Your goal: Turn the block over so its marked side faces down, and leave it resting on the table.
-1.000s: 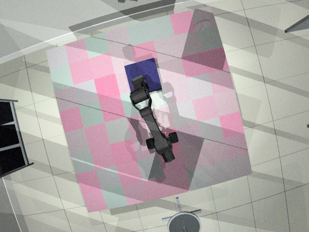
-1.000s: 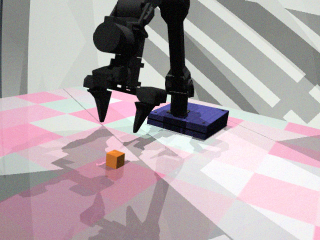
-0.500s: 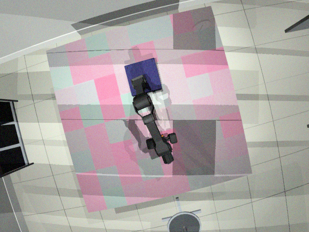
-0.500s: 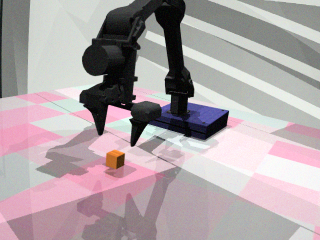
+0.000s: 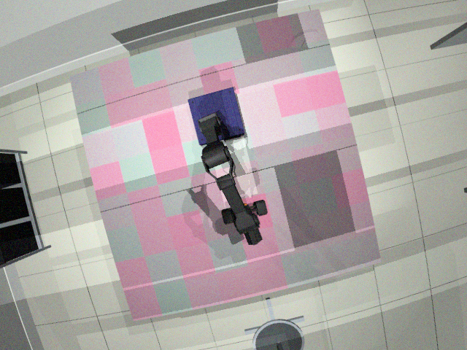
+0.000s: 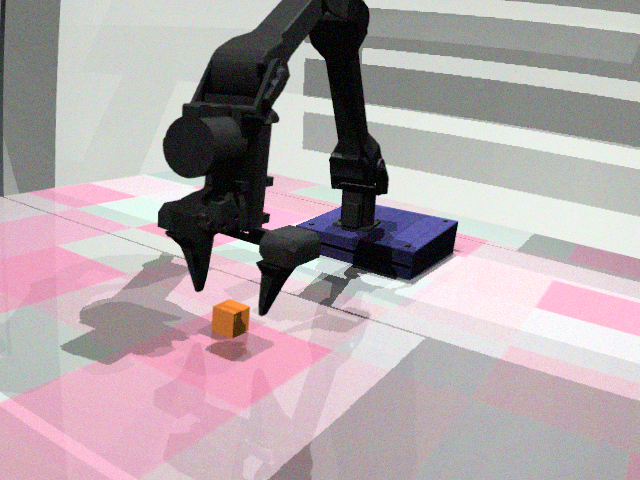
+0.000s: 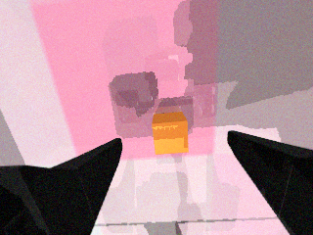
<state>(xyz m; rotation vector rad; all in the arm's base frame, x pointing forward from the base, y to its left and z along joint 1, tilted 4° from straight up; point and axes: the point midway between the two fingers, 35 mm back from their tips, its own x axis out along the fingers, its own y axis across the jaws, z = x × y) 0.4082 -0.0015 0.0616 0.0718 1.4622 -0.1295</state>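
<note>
A small orange block (image 6: 230,318) (image 7: 170,134) rests on the pink, white and grey-green patchwork table (image 5: 313,94) (image 6: 584,304) (image 7: 73,73). In the top view the arm hides nearly all of it. The wrist view shows a thin, pale jagged line across it; I cannot tell which side is the marked one. My gripper (image 5: 244,211) (image 6: 231,301) (image 7: 173,139) is open and empty, pointing down. Its fingertips are above the block and a little towards the arm's base, one off to either side, not touching it.
The arm rises from a dark blue base box (image 5: 234,113) (image 6: 434,253) behind the gripper. In the top view a round stool-like thing (image 5: 279,337) stands past the front edge, and a dark shelf (image 5: 13,207) stands at the far left. Shadows cross the table around the block.
</note>
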